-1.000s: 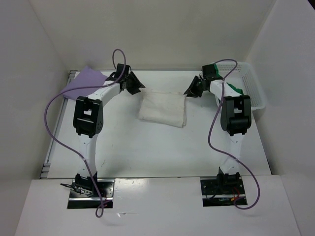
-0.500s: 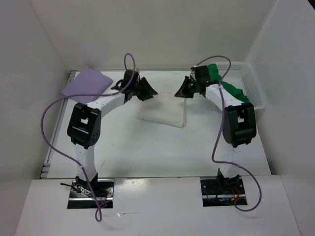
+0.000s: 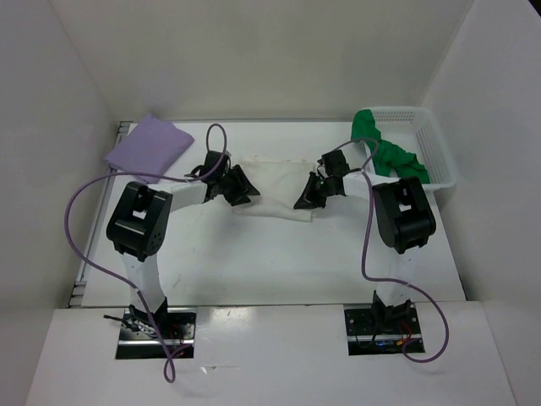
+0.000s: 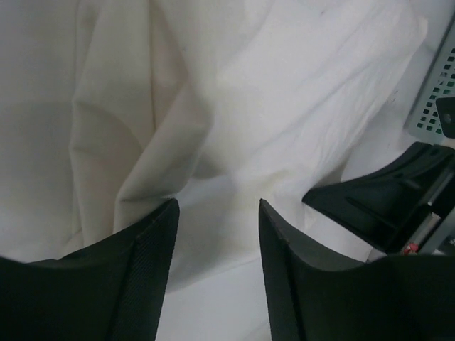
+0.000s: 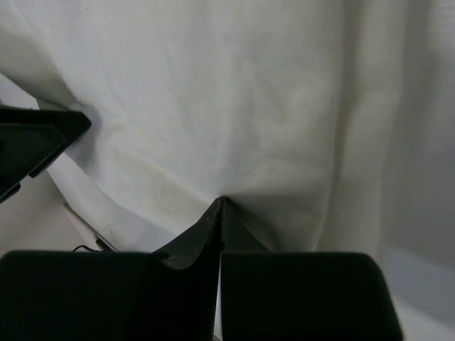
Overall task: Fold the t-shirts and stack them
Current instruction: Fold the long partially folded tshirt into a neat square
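On the white bench (image 3: 254, 254), we see our left pincer (image 4: 217, 206) spread over the white t-shirt (image 3: 275, 182); our right pincer (image 5: 220, 202) pinches its cloth.

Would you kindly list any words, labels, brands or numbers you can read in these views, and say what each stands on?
None: no text, label or number shows on the white t-shirt, the lavender t-shirt, the green t-shirt or the basket.
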Controlling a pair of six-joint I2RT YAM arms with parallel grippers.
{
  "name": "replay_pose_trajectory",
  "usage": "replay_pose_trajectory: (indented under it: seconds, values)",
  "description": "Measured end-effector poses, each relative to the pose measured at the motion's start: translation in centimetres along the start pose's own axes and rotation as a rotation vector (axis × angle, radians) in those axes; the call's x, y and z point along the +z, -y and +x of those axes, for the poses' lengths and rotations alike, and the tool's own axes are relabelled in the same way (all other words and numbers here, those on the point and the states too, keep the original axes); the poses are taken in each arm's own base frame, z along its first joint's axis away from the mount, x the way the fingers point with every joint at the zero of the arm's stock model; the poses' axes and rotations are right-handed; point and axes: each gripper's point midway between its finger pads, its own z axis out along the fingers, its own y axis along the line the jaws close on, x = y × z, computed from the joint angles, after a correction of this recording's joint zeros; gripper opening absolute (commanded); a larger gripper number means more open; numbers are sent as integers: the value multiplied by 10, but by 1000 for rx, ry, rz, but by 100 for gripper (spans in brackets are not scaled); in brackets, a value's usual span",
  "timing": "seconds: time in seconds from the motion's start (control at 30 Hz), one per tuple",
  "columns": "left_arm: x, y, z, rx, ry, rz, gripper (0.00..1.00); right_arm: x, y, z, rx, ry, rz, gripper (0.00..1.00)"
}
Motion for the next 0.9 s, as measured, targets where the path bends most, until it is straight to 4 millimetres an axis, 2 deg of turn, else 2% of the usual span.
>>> replay_pose_trajectory:
  seconds: [0.13,0.27,0.37,0.47,0.5,0.6,0.7,0.9]
  values:
    - [-17,-3,5,4,12,-1,71,2,5,1,9,7,12,1]
    - [-38,0,-6,29,65,-8,78,-1,6,1,6,22,21,1]
    - [-54,4,-20,66,127,-17,78,-9,2,-2,-1,42,27,10]
    - [-60,0,-32,91,167,-36,79,-25,-9,-6,-21,69,20,26]
    - [-58,-4,-34,90,168,-48,81,-32,-15,-8,-33,84,12,34]
    - [-44,-27,-38,84,147,-102,82,-55,-35,-14,-76,133,-21,39]
    - [-21,-50,-38,71,105,-149,82,-82,-55,-18,-121,186,-67,44]
    - [6,-26,-62,121,109,-54,81,-120,-79,-12,-181,238,-135,50]
